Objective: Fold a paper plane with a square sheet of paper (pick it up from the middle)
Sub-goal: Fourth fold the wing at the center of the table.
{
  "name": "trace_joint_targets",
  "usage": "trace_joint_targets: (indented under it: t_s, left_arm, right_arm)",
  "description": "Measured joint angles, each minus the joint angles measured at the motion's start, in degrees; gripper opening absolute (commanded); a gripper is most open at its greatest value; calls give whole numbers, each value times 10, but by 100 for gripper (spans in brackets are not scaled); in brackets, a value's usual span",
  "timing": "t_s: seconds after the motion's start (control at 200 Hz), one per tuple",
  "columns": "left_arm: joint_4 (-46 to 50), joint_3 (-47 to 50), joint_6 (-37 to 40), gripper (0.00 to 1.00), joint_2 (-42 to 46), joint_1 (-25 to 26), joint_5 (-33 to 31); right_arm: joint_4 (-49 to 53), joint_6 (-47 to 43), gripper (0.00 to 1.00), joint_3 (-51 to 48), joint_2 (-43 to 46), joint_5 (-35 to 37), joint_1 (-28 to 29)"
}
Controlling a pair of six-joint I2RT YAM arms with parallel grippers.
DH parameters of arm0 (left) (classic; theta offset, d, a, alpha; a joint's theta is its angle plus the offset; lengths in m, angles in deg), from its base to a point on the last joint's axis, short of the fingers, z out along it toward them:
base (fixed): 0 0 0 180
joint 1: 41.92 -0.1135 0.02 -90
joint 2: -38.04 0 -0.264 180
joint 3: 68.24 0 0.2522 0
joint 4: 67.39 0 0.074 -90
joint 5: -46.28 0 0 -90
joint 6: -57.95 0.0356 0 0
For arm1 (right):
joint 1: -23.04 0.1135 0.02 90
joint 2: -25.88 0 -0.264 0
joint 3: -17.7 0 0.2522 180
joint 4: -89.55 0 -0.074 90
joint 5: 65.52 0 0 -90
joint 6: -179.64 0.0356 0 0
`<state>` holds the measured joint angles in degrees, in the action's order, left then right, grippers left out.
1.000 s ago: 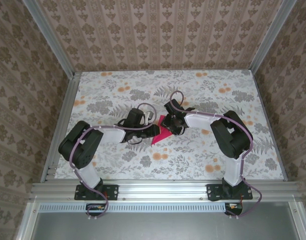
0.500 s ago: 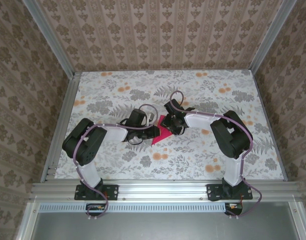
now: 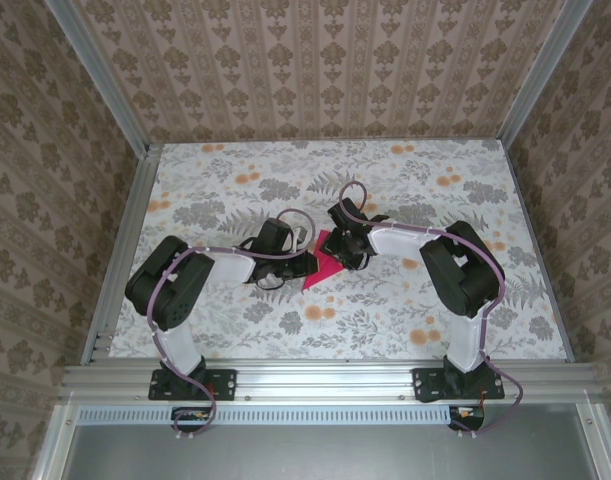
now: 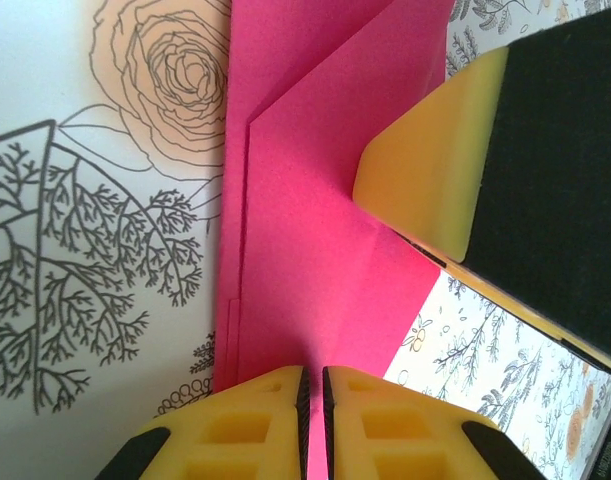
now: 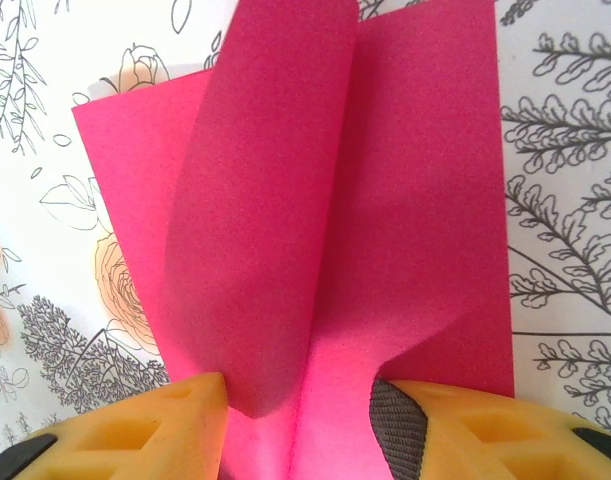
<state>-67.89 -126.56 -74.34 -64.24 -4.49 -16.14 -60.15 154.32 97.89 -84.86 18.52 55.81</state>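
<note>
Magenta-pink and already partly folded, the sheet of paper (image 3: 323,268) is lying on the floral tabletop (image 3: 415,190) directly between the left pincer (image 3: 307,264) and the right pincer (image 3: 349,256), which are facing each other across it in my overhead view. On the left wrist camera I am seeing the left pincer's yellow fingers (image 4: 235,420) standing almost together, with only a thin slit between them. The sheet is running on beneath those fingers, so this pincer is pressing on the paper from above. Ahead of those fingers the sheet is spreading out flat in overlapping layers, one layer's straight edge running away from the pincer a little left of its centreline, with bare tabletop showing beyond it on the left. Ahead and to the right, one yellow, black-backed fingertip (image 4: 425,170) of the right pincer is pressing down onto the sheet. On the right wrist camera the right pincer's fingers are standing roughly halfway apart, one on each side of the sheet's near end. Between them a flap (image 5: 255,230) is rising off the table just inside the finger on the left of that view and curling over toward the middle crease, while the part ahead of the other finger's grey pad (image 5: 397,420) is lying flat. Both fingertips are touching paper, but I am not able to tell whether they are squeezing the flap or only bracketing it.
</note>
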Motion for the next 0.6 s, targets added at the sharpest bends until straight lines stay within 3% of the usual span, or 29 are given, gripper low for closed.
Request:
trace_joint_targets:
  t_s: [0.315, 0.6]
  left_arm:
    - [7, 0, 0, 15, 0, 0, -9]
    - [7, 0, 0, 15, 0, 0, -11]
  right_arm:
    - [-1, -1, 55, 1, -1, -1, 0]
    - [2, -2, 50, 1, -2, 0, 0]
